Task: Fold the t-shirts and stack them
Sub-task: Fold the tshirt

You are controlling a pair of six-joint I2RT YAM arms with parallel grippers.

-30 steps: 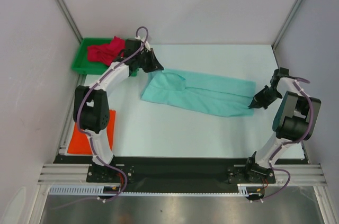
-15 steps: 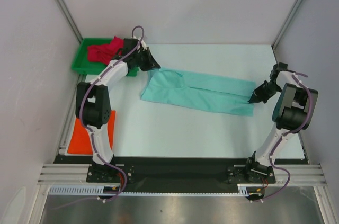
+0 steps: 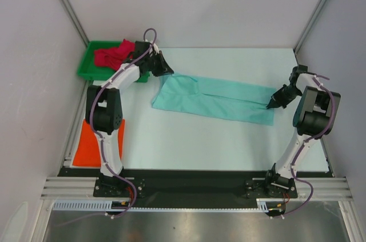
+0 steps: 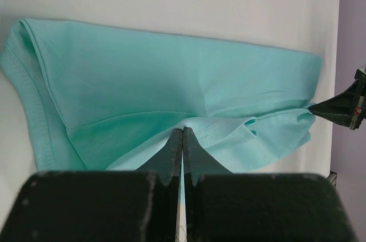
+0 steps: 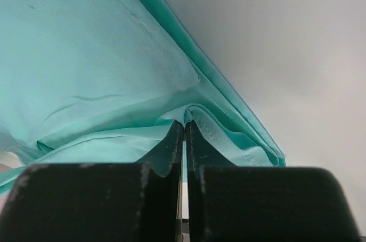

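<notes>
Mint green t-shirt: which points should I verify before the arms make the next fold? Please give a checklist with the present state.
1. Left end effector shut on the mint green t-shirt at one end: ok.
2. Right end effector shut on the opposite end: ok.
3. Both cloth layers pinched at each grip: cannot tell.
4. Orange t-shirt apart from it: ok.
5. Red t-shirt in the green tray, apart: ok.
</notes>
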